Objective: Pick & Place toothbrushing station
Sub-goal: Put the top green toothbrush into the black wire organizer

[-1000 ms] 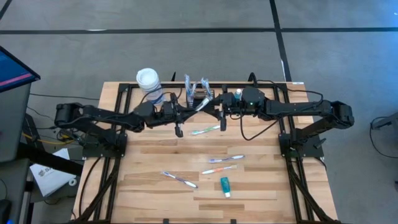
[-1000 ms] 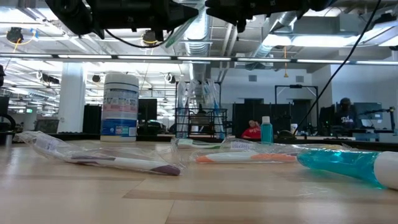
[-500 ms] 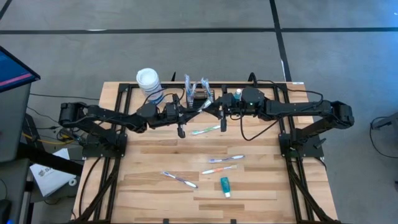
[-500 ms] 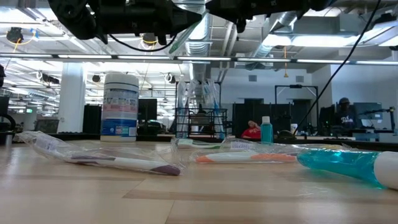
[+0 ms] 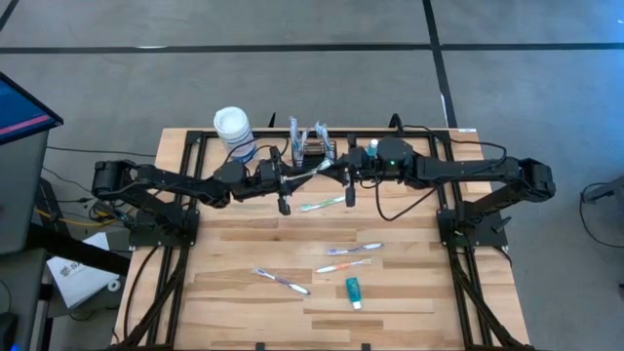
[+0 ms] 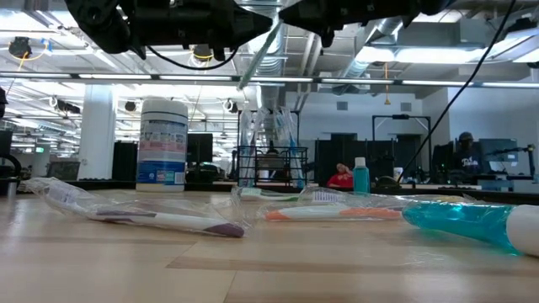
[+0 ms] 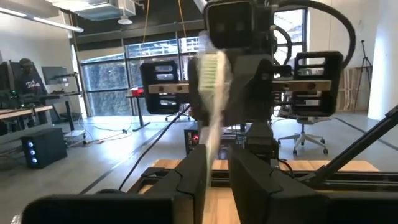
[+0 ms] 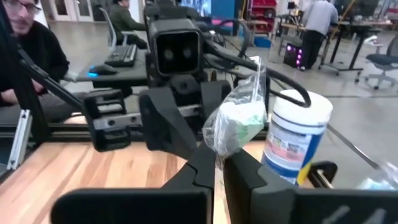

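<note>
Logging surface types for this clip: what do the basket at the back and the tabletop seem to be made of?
The basket looks like thin black metal wire, probably coated: open mesh you can see the room through. The table looks like butcher-block wood with a light satin finish: pale joined strips with visible grain.

Canister (image 5: 233, 131) left of basket (image 5: 312, 151), seemingly
</note>
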Tool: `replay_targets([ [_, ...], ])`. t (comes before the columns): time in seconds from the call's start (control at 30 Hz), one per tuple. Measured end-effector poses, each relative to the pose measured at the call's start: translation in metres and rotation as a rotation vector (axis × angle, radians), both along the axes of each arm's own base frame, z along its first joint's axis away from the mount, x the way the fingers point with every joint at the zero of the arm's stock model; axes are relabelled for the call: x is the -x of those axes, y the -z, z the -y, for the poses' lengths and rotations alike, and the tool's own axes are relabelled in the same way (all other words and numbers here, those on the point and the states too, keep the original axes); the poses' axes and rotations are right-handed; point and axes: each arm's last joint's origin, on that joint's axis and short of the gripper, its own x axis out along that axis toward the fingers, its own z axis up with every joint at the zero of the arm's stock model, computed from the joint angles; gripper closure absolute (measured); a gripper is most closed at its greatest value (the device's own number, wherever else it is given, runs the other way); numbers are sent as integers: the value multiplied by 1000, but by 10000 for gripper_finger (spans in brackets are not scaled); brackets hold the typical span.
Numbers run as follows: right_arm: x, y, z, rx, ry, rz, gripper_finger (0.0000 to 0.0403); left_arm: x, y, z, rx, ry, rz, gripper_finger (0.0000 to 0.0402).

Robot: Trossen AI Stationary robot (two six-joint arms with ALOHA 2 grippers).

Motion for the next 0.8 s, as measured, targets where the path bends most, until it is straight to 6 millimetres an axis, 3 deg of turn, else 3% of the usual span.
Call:
replay_targets([
  [0.3, 3, 6, 13, -19, 45, -56, 401, 0, 1, -1, 8, -47, -6, 318],
  [0.8, 16, 14, 54, -83, 189, -132, 402, -1, 2, 5, 54, -19, -9, 318],
])
